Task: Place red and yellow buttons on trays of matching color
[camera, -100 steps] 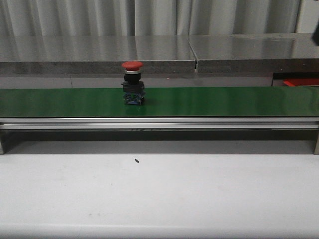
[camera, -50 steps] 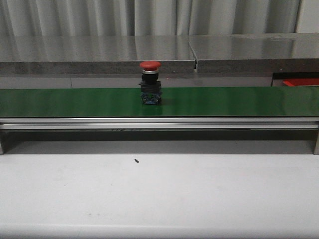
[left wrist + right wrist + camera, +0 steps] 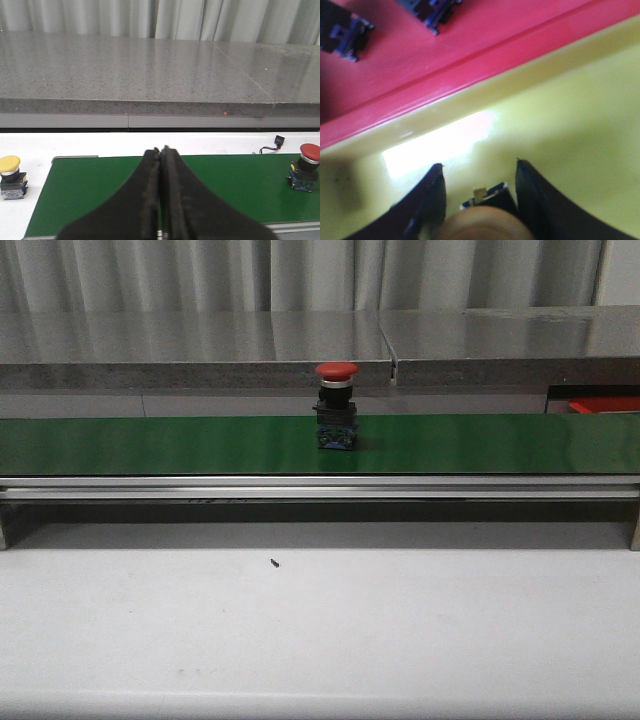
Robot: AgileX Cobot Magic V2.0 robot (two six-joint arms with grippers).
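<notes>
Since a second earlier, the red button (image 3: pixel 336 406) had ridden along the green belt (image 3: pixel 150 445) from left of centre to just right of centre in the front view, upright throughout; nothing else there had shifted.

Nearest me lay the white table (image 3: pixel 320 630), bare but for a tiny dark speck (image 3: pixel 274 562). Beyond it ran the belt on its metal rail, the red button standing on it, and behind that a grey stone ledge (image 3: pixel 190 340). At the far right a sliver of the red tray (image 3: pixel 606 404) showed past the belt's end. Neither arm appeared in the front view.

From the left wrist, the left gripper (image 3: pixel 160 160) hovered high over the near edge of the belt, its fingers (image 3: pixel 150 190) pressed together with nothing between them. A yellow button (image 3: pixel 10 170) sat on the white surface just off the belt's end, and the red one rode well to the other side.

From the right wrist, the right gripper (image 3: pixel 477 172) hung over the yellow tray (image 3: pixel 560 130), its fingers spread on either side of a rounded yellowish cap with a dark base; whether they gripped it or had let go, I could not tell. The red tray beside it, rims touching, already held two dark button bases (image 3: pixel 342 32).

I judged the sorting partly done: some pieces in the red tray, one at the yellow tray, two more waiting.
</notes>
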